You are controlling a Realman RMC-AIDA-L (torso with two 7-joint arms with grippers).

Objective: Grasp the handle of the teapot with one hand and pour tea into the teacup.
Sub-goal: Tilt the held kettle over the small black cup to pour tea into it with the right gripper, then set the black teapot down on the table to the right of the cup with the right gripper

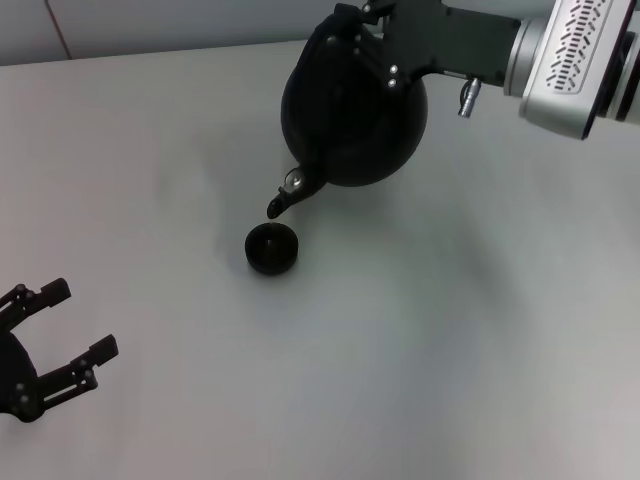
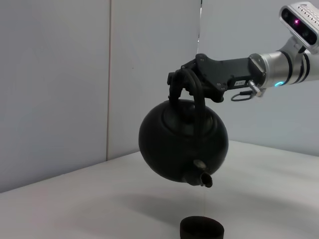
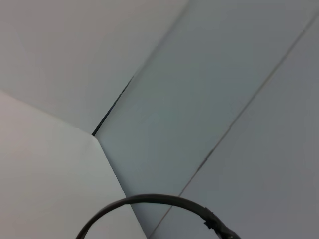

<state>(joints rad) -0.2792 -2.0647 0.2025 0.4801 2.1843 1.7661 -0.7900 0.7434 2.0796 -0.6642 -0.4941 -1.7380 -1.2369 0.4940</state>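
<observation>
Two arms show in the head view, well apart, with a broad stretch of bare table [image 1: 450, 350] between them. The right gripper [image 2: 182, 82] reaches in from the far right side, its arm stretched roughly level, and is clamped on the handle [image 2: 197, 99] at the top of the arch. Below it the teapot [image 2: 182, 142] hangs in the air, tipped forward so the spout [image 2: 202, 178] slants downward. The teacup [image 1: 271, 248] stands on the table just under the spout tip and apart from it, toward the robot from the gripper. Behind the pot, the table's far edge meets a pale wall [image 2: 55, 84]; on every other side of the cup the surface lies open. The left gripper [image 1: 58, 325] sits low at the near left edge, far from the pot, its fingers spread apart and holding nothing. A small label on the right gripper's body is too small to read.
</observation>
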